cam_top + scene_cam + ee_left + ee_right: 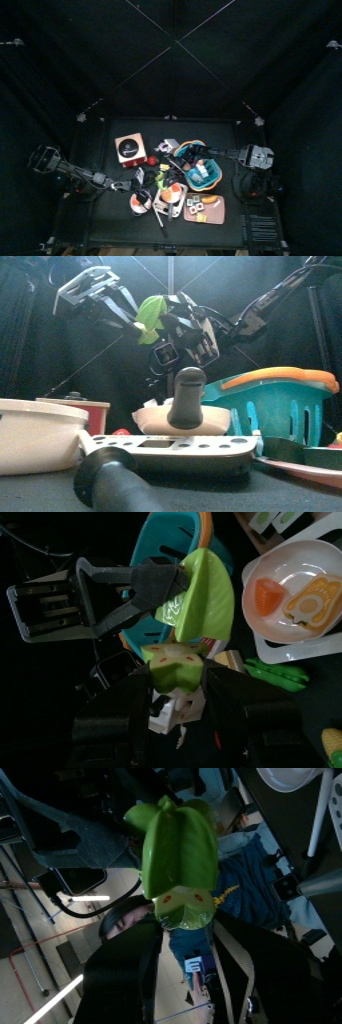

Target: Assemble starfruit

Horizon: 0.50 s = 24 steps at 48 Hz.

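Aloft | left gripper [171, 684] clamps starfruit piece [175, 665] | right gripper [183, 918] clamps starfruit half [177, 853], fingertips hidden

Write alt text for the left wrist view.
A green starfruit piece sits in the left end effector, facing a larger green starfruit piece held by the right end effector. Behind them are a teal basket and a white bowl holding orange toy food.

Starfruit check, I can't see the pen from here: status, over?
Left gripper shut on small starfruit piece. Right gripper shut on large starfruit piece. Pieces close together above the table, not visibly joined. Nothing between them.
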Each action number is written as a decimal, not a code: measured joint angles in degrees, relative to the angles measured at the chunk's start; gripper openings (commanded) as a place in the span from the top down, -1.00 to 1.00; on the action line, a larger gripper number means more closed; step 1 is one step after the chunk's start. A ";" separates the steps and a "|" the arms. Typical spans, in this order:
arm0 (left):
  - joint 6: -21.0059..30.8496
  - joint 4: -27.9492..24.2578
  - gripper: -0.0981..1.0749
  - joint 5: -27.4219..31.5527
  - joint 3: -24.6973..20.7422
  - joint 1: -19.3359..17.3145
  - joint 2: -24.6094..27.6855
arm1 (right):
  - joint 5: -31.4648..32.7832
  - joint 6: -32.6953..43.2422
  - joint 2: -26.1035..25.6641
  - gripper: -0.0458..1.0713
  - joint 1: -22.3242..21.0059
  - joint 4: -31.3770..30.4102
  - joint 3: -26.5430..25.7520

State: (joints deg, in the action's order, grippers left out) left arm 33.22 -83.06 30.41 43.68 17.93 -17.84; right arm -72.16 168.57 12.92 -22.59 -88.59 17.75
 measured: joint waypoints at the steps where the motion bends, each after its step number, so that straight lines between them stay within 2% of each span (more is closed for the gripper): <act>1: 0.09 0.00 -0.32 0.00 0.00 -0.09 0.00 | 0.00 0.00 0.09 -0.05 -0.09 0.00 -0.09; 24: 0.00 -0.26 -0.32 2.02 0.18 0.18 -0.09 | -0.44 0.09 0.53 -0.05 -1.23 0.00 -0.35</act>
State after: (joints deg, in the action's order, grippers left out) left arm 33.22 -83.32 32.43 43.86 18.11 -17.93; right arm -72.60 168.66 13.45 -23.82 -88.59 17.40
